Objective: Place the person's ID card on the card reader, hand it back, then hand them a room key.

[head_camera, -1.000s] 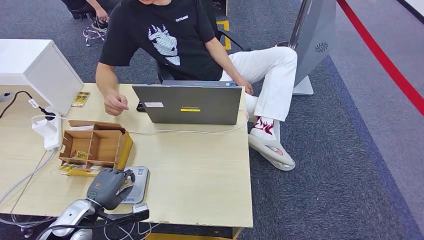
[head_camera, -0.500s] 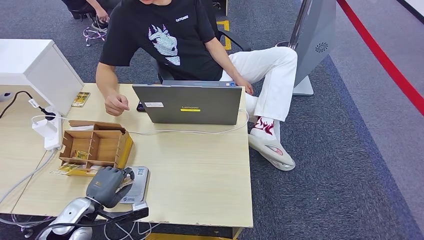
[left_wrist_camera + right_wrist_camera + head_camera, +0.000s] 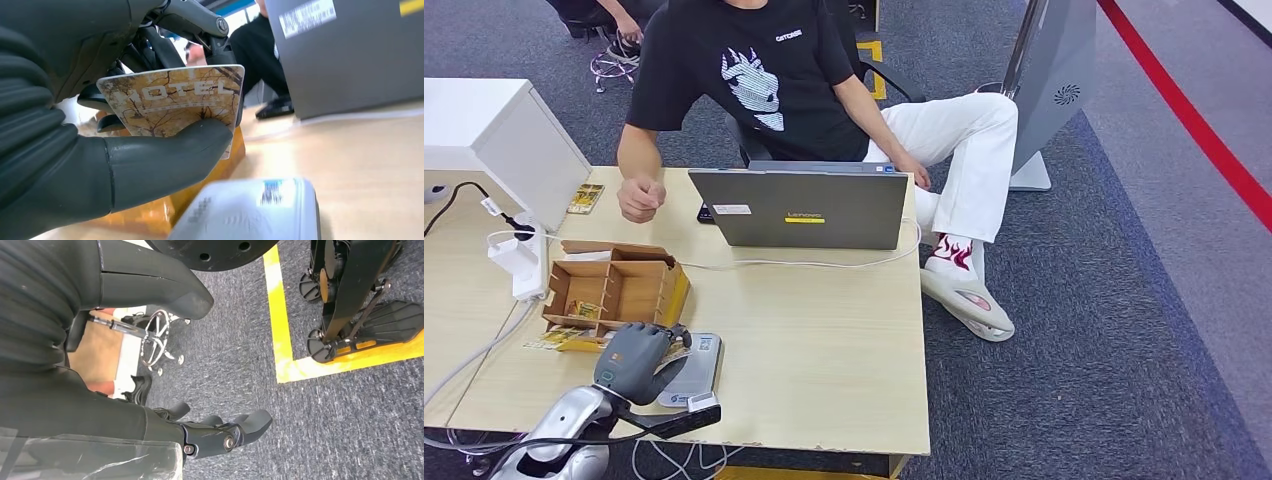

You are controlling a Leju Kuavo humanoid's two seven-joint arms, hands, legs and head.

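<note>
My left hand [image 3: 632, 361] hovers just above the near-left part of the table, beside the grey card reader [image 3: 694, 371]. It pinches a brown room key card [image 3: 175, 102] printed "HOTEL" between thumb [image 3: 165, 155] and fingers. The card reader [image 3: 250, 212] lies below and to the right of the card. The person [image 3: 754, 80] sits behind the laptop with a closed fist [image 3: 640, 198] raised over the far left of the table. My right hand [image 3: 150, 365] hangs over the carpet, fingers apart and holding nothing.
A wooden card box [image 3: 614, 290] with several compartments stands just beyond my left hand, with loose cards [image 3: 554, 338] at its front. A grey laptop [image 3: 804, 208] stands open at the back. A white power strip [image 3: 519, 262] and cables lie on the left. Another card [image 3: 585, 198] lies by the white cabinet.
My left hand has shifted a little toward the card box with the key card. The person's fist has lifted and moved left, away from the laptop.
</note>
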